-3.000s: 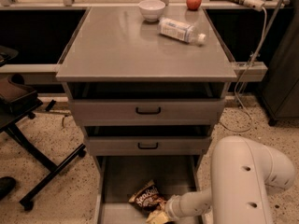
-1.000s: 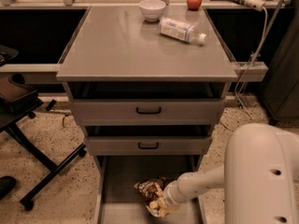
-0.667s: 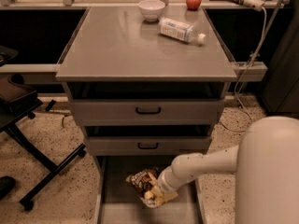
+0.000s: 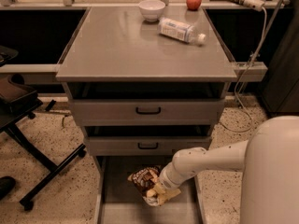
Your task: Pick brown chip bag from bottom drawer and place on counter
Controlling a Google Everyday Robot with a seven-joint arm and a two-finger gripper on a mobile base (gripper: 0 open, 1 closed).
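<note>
The brown chip bag is crumpled, dark brown with white lettering, and hangs in my gripper above the floor of the open bottom drawer. My gripper is shut on the bag's lower right end. My white arm reaches in from the lower right. The counter is the broad grey top of the cabinet, well above the bag.
On the counter's far end stand a white bowl, a lying clear plastic bottle and a red apple. Two shallower drawers with black handles sit partly open above the bottom one. A black chair base stands left.
My gripper closed on the chip bag and lifted it off the drawer floor, moving it mostly up. My arm has risen with it.
</note>
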